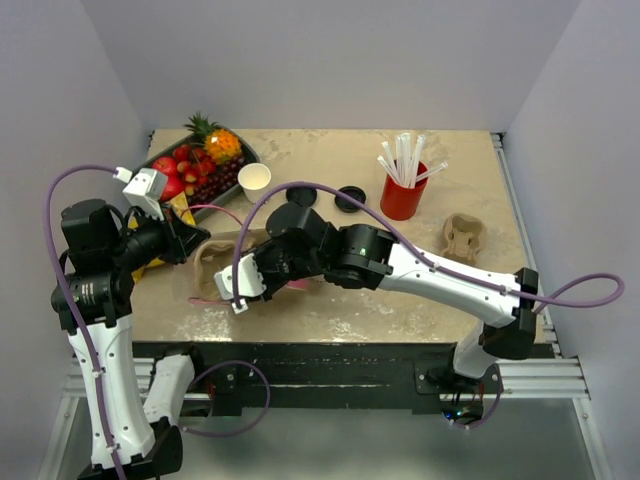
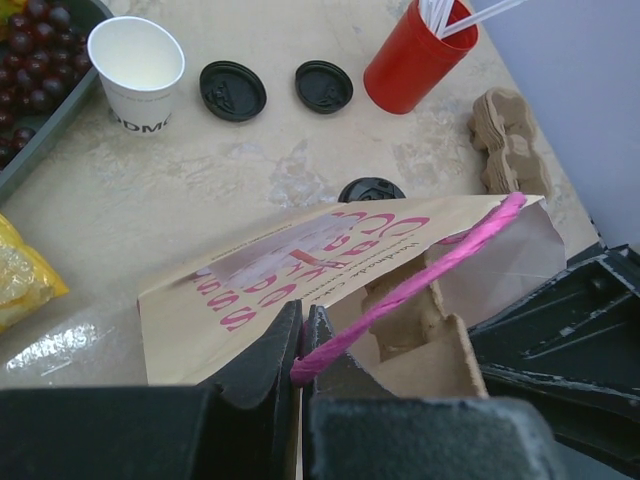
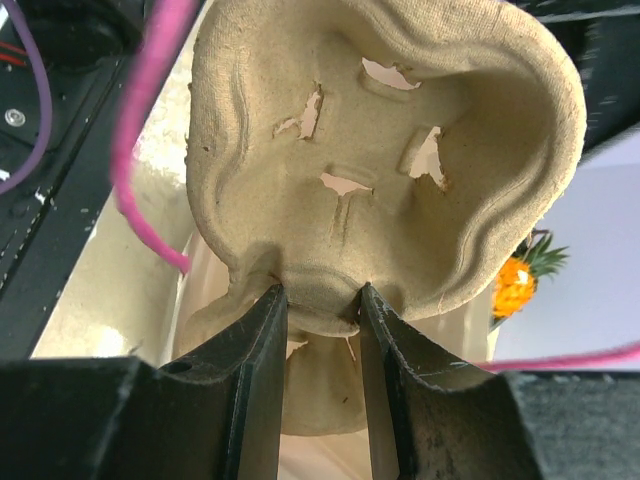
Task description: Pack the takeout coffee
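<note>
The tan bag (image 2: 200, 310) is carrying pink lettering and a pink handle (image 2: 440, 262); the paper cup (image 2: 137, 70) is showing white, lids (image 2: 232, 91) black, straw cup (image 2: 415, 60) red, carrier (image 3: 500, 150) brown.

White arms (image 1: 450, 285) — black joints (image 1: 362, 250), apparently purple cables (image 1: 300, 187).

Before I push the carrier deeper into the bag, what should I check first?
1. Grip of left claw on handle: ok, pinched shut.
2. Grip of right claw on carrier: ok, clamped on its edge.
3. Mouth of bag open: ok, the carrier is partly inside.
4. Path clear of cup: ok, it stands upright well away from the bag.
5. Cup capped: not ok, it is open and the lids lie on the table.
6. Carrier seated at the bag's bottom: not yet.
</note>
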`<state>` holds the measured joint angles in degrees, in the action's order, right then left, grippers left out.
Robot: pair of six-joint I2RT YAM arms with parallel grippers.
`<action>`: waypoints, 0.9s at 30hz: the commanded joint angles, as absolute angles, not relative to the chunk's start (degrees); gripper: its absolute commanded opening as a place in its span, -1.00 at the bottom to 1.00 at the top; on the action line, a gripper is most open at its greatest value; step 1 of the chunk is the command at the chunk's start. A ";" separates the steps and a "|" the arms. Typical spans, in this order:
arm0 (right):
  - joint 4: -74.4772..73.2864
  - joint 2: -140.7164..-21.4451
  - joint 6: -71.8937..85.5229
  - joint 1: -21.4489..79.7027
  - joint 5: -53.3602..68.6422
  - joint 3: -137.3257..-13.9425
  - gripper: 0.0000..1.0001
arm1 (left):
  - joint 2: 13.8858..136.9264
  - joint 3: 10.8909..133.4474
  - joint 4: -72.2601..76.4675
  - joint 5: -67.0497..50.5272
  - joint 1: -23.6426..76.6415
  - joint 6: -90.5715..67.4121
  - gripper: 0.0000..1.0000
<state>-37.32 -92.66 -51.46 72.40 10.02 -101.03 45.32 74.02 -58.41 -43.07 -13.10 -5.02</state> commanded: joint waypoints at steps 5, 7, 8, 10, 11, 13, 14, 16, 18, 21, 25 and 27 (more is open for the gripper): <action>-43.32 -95.97 -51.77 75.14 3.35 -106.96 -0.46 | 44.12 75.24 -55.90 -48.69 -13.54 -10.54 -1.00; -44.99 -96.50 -51.16 75.50 2.20 -107.58 -0.46 | 43.95 74.88 -55.81 -50.00 -13.80 -10.98 -1.00; -45.43 -96.76 -50.89 75.67 1.59 -107.93 -0.46 | 43.86 74.71 -55.72 -50.36 -13.80 -11.60 -1.00; -46.32 -97.21 -49.75 75.94 0.09 -108.19 -0.46 | 43.42 74.27 -55.81 -51.24 -13.89 -11.78 -1.00; -46.67 -97.82 -49.31 76.11 -0.87 -108.63 -0.47 | 43.24 74.09 -55.90 -51.33 -13.89 -11.86 -1.00; -46.85 -98.26 -47.47 76.46 -4.21 -109.16 -0.48 | 43.16 73.74 -56.34 -50.54 -13.97 -11.60 -1.00; -47.28 -99.13 -47.03 76.55 -5.00 -110.20 -0.49 | 42.89 73.65 -56.69 -50.19 -13.97 -11.17 -1.00; -47.98 -99.67 -45.62 76.64 -6.59 -111.26 -0.49 | 42.63 73.30 -57.13 -48.35 -13.97 -10.90 -1.00; -47.73 -99.93 -45.09 76.55 -6.94 -111.88 -0.49 | 42.10 72.60 -57.39 -47.11 -13.97 -10.72 -1.00; -46.94 -100.02 -44.91 76.73 -5.89 -111.89 -0.49 | 42.10 72.16 -57.39 -45.53 -13.97 -10.63 -1.00; -46.67 -100.72 -45.17 77.08 -5.19 -112.06 -0.49 | 42.63 72.59 -57.22 -44.65 -14.15 -10.55 -1.00; -46.23 -100.81 -45.52 76.99 -5.45 -111.97 -0.49 | 43.06 73.82 -57.57 -44.39 -14.33 -10.37 -1.00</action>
<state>-47.81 -100.33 -46.19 76.66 -4.19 -109.08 42.52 72.31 -57.98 -45.32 -13.50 -9.04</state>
